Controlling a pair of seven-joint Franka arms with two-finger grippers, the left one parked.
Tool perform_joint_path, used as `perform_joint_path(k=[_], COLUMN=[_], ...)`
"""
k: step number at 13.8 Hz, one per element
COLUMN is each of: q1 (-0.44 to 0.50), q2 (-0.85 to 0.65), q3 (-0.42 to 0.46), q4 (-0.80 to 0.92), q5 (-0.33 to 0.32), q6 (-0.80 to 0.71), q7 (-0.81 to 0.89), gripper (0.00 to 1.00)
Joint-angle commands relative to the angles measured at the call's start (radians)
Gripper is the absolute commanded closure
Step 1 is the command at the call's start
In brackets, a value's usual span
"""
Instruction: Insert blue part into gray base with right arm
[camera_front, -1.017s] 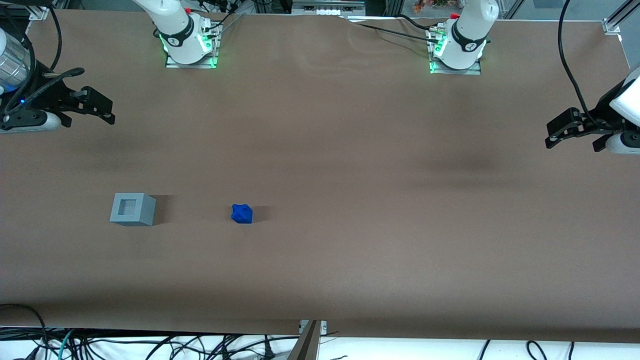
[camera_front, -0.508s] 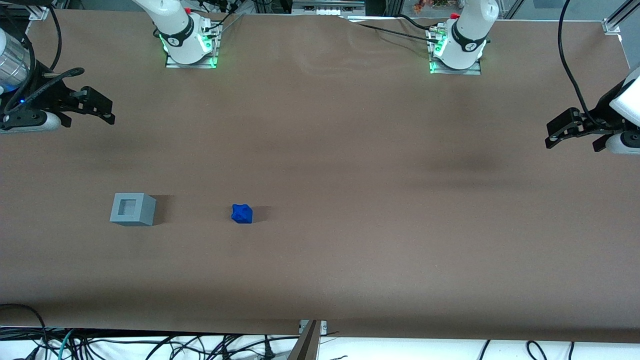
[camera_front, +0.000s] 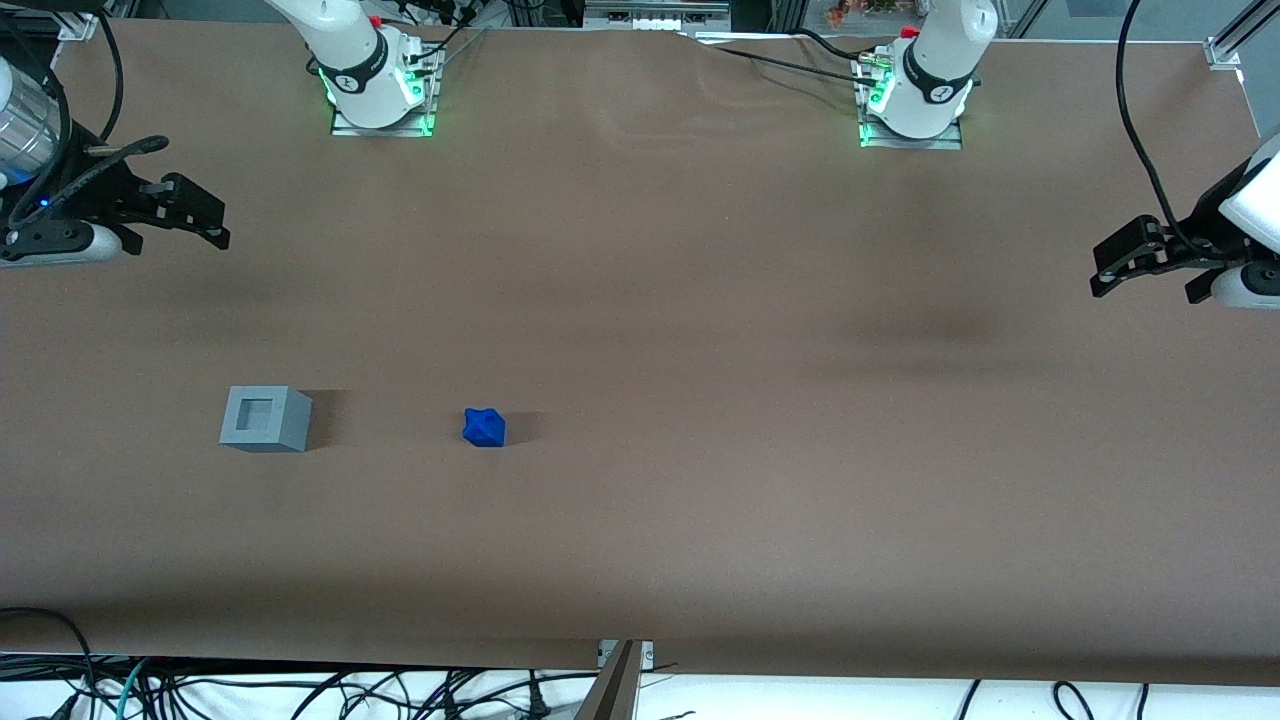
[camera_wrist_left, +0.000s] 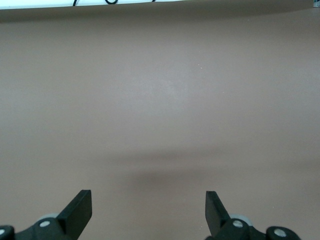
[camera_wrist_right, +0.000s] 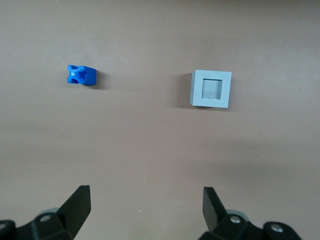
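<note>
Gripper (camera_front: 195, 215) on the right arm (camera_front: 30, 150) is hanging above the brown table (camera_front: 640, 520) at the working arm's end, well apart from both task pieces and farther from the front camera than either of them. Its black fingers (camera_wrist_right: 75, 207) are spread wide, nothing sitting between them, nothing touching them. Wrist camera is looking straight down past the fingertips onto bare tabletop, with both pieces lying in sight.

Gray base (camera_front: 265, 419) is resting flat on the table, upright, square recess facing up and showing empty in the wrist view (camera_wrist_right: 211, 89). It is sitting nearer the front camera than the gripper, roughly below and ahead of it, not touching anything.

Blue part (camera_front: 484, 427) is lying on the table beside the gray base, well apart from it with bare table between them, toward the parked arm's end from the base. Both are sitting at about the same nearness to the front camera. In the wrist view the blue part (camera_wrist_right: 81, 75) is showing its angular knobbly facets; which face is resting down cannot be told. It is outside the recess, not touching the base or the gripper.

Each piece is casting a soft shadow on the table on its side toward the parked arm. Arm's silver wrist cylinder is showing a small blue light.
</note>
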Motion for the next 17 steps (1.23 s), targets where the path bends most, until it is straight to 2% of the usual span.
perform_joint_path(k=[1,17], q1=[-0.01,-0.008], q2=[0.005,0.008], q3=[0.007,0.004], q4=[0.015,0.0], q5=[0.0,-0.015], q6=[-0.009,-0.023], q7=[-0.019,-0.007], gripper=[0.01,0.01])
